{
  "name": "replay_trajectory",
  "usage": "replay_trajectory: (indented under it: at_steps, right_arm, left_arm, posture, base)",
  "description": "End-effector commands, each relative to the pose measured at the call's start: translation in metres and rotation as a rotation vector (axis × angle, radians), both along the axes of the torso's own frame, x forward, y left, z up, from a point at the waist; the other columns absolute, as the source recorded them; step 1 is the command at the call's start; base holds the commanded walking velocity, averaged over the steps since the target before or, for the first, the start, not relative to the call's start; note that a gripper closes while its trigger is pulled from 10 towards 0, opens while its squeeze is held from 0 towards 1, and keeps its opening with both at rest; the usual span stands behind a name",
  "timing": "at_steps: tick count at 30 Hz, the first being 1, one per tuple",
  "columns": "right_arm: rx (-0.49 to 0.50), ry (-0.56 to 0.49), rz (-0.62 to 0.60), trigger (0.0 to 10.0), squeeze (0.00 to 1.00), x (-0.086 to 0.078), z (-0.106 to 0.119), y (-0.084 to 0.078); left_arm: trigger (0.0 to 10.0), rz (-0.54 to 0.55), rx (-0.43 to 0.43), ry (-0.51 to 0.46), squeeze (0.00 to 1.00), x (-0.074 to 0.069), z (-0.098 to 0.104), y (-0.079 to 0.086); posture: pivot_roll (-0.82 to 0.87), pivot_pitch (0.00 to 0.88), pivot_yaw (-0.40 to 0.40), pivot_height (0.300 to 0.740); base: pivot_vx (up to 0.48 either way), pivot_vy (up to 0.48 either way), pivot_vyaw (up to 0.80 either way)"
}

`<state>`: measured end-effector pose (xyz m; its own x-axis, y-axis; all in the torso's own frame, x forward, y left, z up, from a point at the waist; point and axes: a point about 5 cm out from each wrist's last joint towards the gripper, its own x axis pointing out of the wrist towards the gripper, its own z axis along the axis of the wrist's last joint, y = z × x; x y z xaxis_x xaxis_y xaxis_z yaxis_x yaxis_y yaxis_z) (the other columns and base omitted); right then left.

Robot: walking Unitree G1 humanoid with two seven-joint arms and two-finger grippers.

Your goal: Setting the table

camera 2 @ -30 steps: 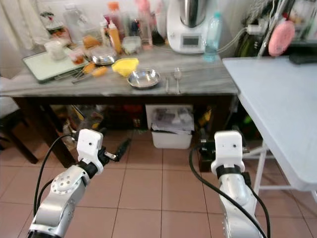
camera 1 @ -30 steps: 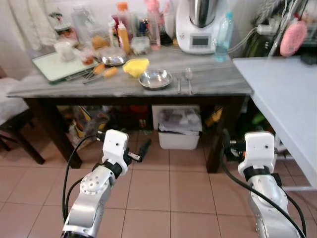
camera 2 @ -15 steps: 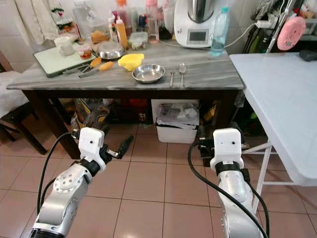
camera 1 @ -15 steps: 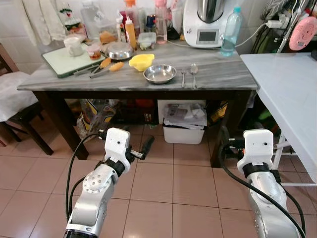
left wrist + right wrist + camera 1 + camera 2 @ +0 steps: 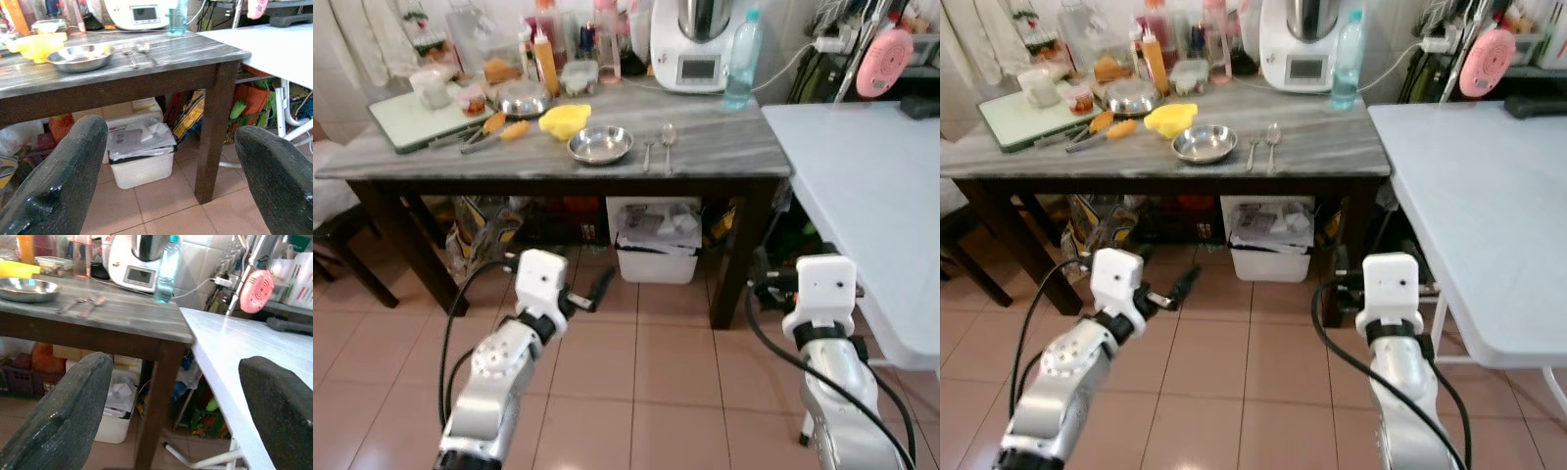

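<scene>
On the grey marble-topped table (image 5: 724,157) lie a steel bowl (image 5: 600,145), a fork (image 5: 648,154) and a spoon (image 5: 668,142) side by side, with a yellow bowl (image 5: 565,119) just behind the steel one. A white folding table (image 5: 862,176) stands to the right. My left gripper (image 5: 171,134) hangs open and empty over the tiled floor, below and in front of the dark table. My right gripper (image 5: 176,367) is open and empty too, low beside the table's right leg (image 5: 729,259).
The tabletop's back holds a white kitchen machine (image 5: 690,44), a water bottle (image 5: 737,73), sauce bottles, a steel dish (image 5: 521,101), orange-handled tools and a green tray (image 5: 406,113). A white bin (image 5: 651,250) sits under the table. A dark chair (image 5: 337,235) is left, a pink fan (image 5: 883,47) right.
The whole picture has shifted as my head camera moved; the table now sits a little further left in view. Both arms have moved up a little, grippers open.
</scene>
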<state>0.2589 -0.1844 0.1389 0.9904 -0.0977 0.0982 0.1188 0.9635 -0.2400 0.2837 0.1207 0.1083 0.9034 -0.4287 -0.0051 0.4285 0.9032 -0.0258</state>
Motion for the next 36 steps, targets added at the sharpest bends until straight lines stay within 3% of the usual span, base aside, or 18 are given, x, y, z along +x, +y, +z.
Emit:
replay_trajectory:
  at_steps: [1, 7, 13, 36]
  right_arm:
    - [-0.012, -0.011, -0.026, 10.0, 0.14, -0.0005, 0.0029, -0.0058]
    - [-0.014, -0.017, -0.029, 10.0, 0.12, -0.0007, 0.0036, -0.0052]
    - [-0.015, -0.028, -0.044, 10.0, 0.0, -0.0019, 0.0045, -0.0042]
    - [-0.007, -0.033, -0.064, 10.0, 0.0, -0.0013, 0.0051, -0.0056]
  left_arm:
    - [10.0, -0.027, -0.006, -0.005, 0.0, -0.0003, 0.0015, -0.0068]
    - [10.0, -0.032, -0.009, -0.008, 0.0, 0.0001, 0.0026, -0.0078]
    - [10.0, -0.04, -0.015, -0.016, 0.0, 0.0015, 0.006, -0.0105]
    - [10.0, -0.072, -0.017, -0.015, 0.0, 0.0026, 0.0066, -0.0133]
  posture:
    - [-0.1, 0.0, 0.071, 0.74]
    - [-0.1, 0.0, 0.075, 0.74]
    - [-0.1, 0.0, 0.08, 0.74]
    - [-0.1, 0.0, 0.089, 0.74]
  base:
    - [0.0, 0.0, 0.0]
    - [0.0, 0.0, 0.0]
    - [0.0, -0.48, 0.0]
    - [0.0, -0.478, 0.0]
